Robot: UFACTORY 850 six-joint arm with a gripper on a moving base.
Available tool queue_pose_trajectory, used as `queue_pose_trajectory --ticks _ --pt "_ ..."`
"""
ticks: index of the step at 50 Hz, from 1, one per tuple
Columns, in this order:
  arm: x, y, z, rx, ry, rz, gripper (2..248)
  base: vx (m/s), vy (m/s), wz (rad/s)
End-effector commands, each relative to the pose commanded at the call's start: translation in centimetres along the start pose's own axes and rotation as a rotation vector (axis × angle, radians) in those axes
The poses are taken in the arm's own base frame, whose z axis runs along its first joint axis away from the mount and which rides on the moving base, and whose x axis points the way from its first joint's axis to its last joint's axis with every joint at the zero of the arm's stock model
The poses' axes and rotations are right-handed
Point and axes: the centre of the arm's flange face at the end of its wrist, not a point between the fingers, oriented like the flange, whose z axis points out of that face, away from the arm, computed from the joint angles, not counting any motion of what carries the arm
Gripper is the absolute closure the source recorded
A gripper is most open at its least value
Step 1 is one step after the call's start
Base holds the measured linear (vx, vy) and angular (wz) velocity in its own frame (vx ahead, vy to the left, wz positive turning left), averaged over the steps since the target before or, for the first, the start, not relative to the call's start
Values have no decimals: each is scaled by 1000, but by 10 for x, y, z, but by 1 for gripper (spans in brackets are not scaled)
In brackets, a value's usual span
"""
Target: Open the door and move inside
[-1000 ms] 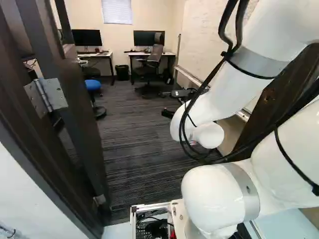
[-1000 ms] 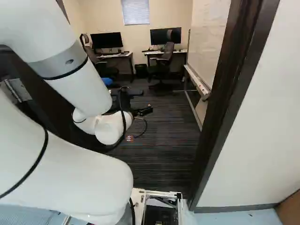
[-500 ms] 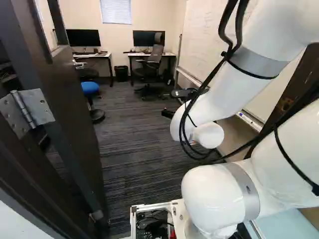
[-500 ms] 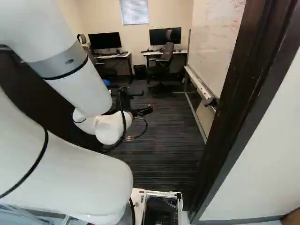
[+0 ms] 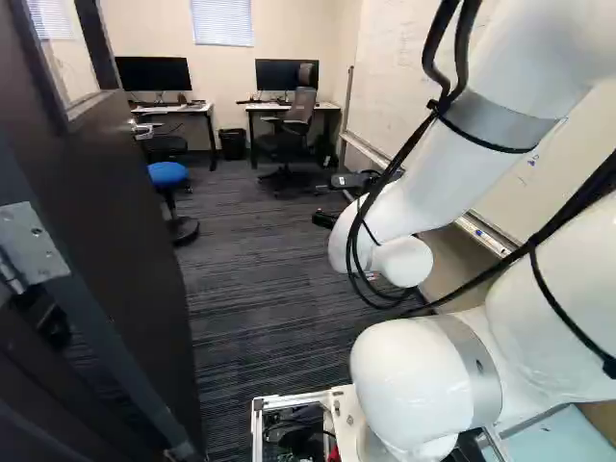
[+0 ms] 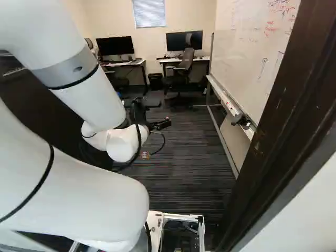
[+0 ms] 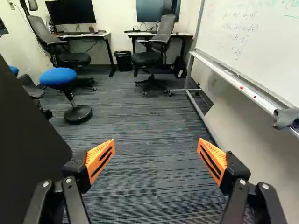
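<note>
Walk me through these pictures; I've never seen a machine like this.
The machine is a white robot arm on a moving base. Two views come from cameras on that base, behind the arm, left and right. The third looks along the claw from its wrist. Its two orange-padded fingers stand wide apart, holding nothing.

Ahead is an office. On the carpet stand two desks with screens, office chairs, a blue stool and a whiteboard. The door stands open, at the left of the left base view.
</note>
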Motion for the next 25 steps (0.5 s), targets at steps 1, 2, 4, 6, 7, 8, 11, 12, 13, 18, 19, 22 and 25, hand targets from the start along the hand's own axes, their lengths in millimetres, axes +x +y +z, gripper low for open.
queue_pose_trajectory --ticks 1,2,4,6,7,8,11,12,13,18,19,22,25 --pt "0 0 0 0 0 0 3 153 4 0" --pt "0 0 0 0 0 0 3 166 3 -14" --pt "0 0 0 0 0 0 3 167 2 -19" --pt "0 0 0 0 0 0 3 150 5 26" --pt "0 0 0 0 0 0 3 124 0 45" --pt "0 0 0 0 0 0 3 119 -14 22" --pt "0 0 0 0 0 0 3 104 -21 -24" --pt "0 0 0 0 0 0 3 95 -11 -36" --pt "0 0 0 0 0 0 3 97 0 -11" --pt "0 0 0 0 0 0 3 105 1 7" --pt "0 0 0 0 0 0 3 93 -1 -50" --pt "0 0 0 0 0 0 3 97 14 -24" --pt "0 0 0 0 0 0 3 89 32 9"
